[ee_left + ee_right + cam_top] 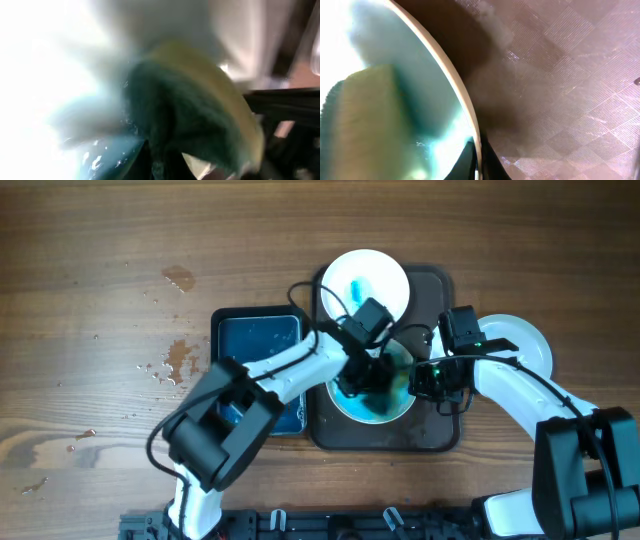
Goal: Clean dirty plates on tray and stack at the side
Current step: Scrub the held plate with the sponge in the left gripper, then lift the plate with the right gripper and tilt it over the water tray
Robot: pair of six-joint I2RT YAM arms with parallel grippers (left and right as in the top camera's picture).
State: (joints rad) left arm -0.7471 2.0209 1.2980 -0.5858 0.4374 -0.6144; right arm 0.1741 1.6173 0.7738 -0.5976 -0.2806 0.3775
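Sponge on the teal-smeared round white plate [378,410], which lies in the near half of the dark brown textured tray [435,430].
My left gripper [156,164] is clamped on a green-and-yellow sponge [190,120] pressed to the plate's wet face, and my right gripper [479,161] pinches its right rim. A second white plate with a blue smear [365,280] sits at the tray's far end. A plain white plate [522,340] rests right of the tray, a blue water-filled rectangular tub [258,345] left.

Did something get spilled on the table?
Yes. Wet splashes lie on the wooden table left of the blue water basin, outside it. The plate at the tray's far end also has a blue smear.
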